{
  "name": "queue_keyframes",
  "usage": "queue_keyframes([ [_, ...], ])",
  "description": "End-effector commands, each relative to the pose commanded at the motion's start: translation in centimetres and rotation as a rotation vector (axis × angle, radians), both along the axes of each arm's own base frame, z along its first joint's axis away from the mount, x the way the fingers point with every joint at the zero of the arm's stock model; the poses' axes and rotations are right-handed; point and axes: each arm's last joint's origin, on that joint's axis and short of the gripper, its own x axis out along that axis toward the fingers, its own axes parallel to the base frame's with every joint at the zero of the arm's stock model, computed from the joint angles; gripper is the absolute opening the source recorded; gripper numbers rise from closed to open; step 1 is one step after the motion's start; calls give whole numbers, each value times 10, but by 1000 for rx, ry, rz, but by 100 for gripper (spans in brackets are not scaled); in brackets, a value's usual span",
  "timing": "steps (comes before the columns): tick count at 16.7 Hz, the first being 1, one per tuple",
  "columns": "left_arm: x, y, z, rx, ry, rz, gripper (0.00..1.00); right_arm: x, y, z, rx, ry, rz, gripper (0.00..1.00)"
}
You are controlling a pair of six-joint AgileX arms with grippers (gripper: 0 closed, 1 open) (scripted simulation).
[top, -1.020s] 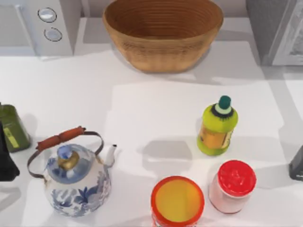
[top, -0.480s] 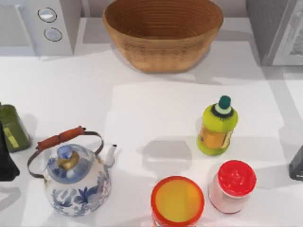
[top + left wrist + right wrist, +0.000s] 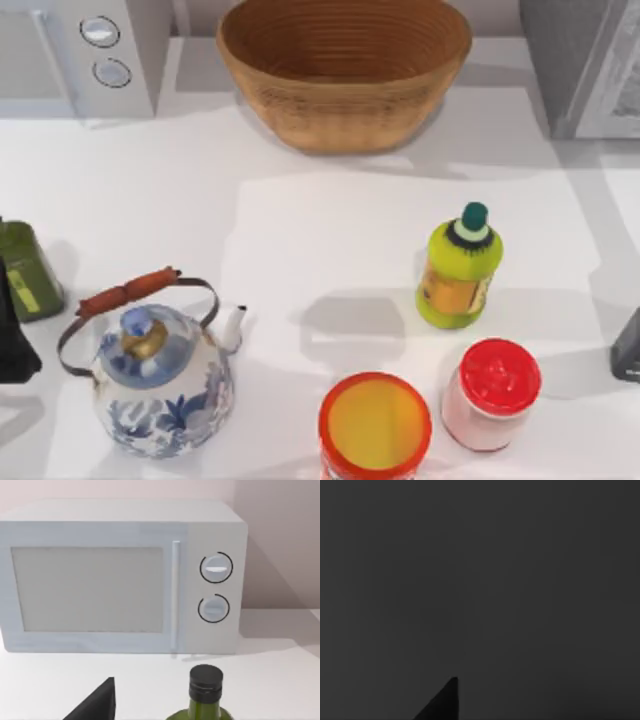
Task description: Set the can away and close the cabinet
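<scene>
The can (image 3: 375, 427), with its red rim and yellow-orange top, stands upright at the near edge of the counter (image 3: 300, 230), right of centre, with nothing gripping it, so by my reading the task is barely begun: the can is not yet lifted, stowed, or shut away. Just beside it to the right stands a red-lidded jar (image 3: 492, 393), and a little beyond that a yellow-green bottle (image 3: 459, 268) with a dark green cap; both crowd the can's right side and would likely hamper a reach from there. To its left, with some gap, sits a blue-and-white kettle (image 3: 160, 375) with a red-brown handle. A wicker basket (image 3: 344, 68) stands well apart at the far edge. The grey structure at the far right corner may be the cabinet (image 3: 590, 65), though too little of it is in frame to judge its door. A microwave (image 3: 120, 577) occupies the far left corner, with a green bottle (image 3: 204, 692) in front of it. The left gripper (image 3: 15, 335) sits at the counter's left edge and the right gripper (image 3: 628, 348) at its right edge, both well apart from the can; whether either pair of jaws is apart or together I cannot tell. The right wrist view is dark.
</scene>
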Motion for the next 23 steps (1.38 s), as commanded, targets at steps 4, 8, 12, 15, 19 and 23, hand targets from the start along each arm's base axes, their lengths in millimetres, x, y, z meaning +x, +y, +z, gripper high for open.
queue_keyframes([
  [4,0,0,0,0,0,0,100,0,0,0,0,0,0,100],
  [8,0,0,0,0,0,0,100,0,1,0,0,0,2,100],
  [12,0,0,0,0,0,0,100,3,-6,-10,-2,57,11,100],
  [15,0,0,0,0,0,0,100,-9,-18,-17,-1,113,29,100],
  [19,0,0,0,0,0,0,100,-53,-33,-33,6,175,60,100],
  [23,0,0,0,0,0,0,100,-122,-42,-87,20,256,88,100],
])
